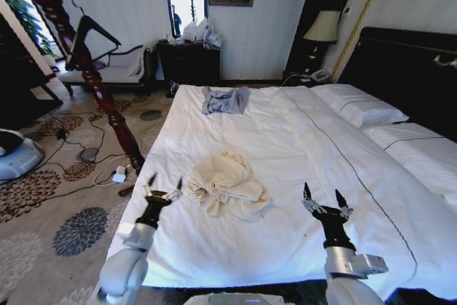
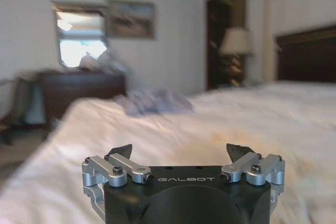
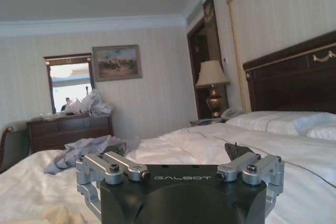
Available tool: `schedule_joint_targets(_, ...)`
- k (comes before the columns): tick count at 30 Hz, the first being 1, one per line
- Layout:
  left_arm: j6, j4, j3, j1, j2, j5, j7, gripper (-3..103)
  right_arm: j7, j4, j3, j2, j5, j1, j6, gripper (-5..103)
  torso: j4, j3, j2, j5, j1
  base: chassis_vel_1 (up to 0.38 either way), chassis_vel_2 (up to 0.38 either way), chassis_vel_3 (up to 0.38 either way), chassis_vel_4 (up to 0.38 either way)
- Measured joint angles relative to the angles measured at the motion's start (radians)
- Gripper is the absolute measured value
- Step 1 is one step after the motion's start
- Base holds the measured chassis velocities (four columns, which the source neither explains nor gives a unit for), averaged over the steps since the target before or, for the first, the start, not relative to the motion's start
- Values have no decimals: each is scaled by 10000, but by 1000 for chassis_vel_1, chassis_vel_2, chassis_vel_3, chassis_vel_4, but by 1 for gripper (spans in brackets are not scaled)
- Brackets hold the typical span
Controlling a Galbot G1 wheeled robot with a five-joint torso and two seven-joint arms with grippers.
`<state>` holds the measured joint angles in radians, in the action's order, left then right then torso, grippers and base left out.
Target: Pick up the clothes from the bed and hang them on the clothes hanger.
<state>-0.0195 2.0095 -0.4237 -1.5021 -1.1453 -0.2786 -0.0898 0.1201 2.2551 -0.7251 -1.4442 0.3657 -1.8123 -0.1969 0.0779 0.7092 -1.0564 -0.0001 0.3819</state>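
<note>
The bed (image 1: pixel 300 141) spans the head view; the clothes (image 1: pixel 227 185), a crumpled cream heap, lie near its middle; the clothes hanger (image 1: pixel 87 33) hangs off at ten o'clock; left gripper (image 1: pixel 163 192) hovers spread-fingered at the heap's nine o'clock, right gripper (image 1: pixel 323 200) likewise at four o'clock, both empty; best to pinch a thick fold, not loose edges; each wrist body reads "GALBOT".
</note>
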Motion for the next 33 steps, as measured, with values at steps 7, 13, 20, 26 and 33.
schedule_joint_targets(7,-544,-1160,986,370,32,910,-501,100,275,-385,132,-76,57,225,-15,100,-2,0,0,1,0,0,0,0,0)
schedule_joint_targets(13,-778,-1713,1471,460,-232,2065,-609,100,322,-656,283,-9,62,382,-75,100,-5,0,0,3,0,0,0,0,0)
schedule_joint_targets(20,-835,-2459,1951,1008,-648,2324,-526,100,323,-797,297,-216,-93,363,-327,100,-1,0,0,2,0,0,0,0,0)
schedule_joint_targets(26,-929,-3186,2407,1490,-1314,2817,-461,100,329,-937,412,-465,-431,404,-455,100,-1,0,-1,3,0,0,0,0,0)
schedule_joint_targets(33,-992,-3897,2769,2266,-1815,3002,-340,92,330,-1051,437,-592,-648,405,-552,100,-2,-1,0,3,-1,0,0,0,0)
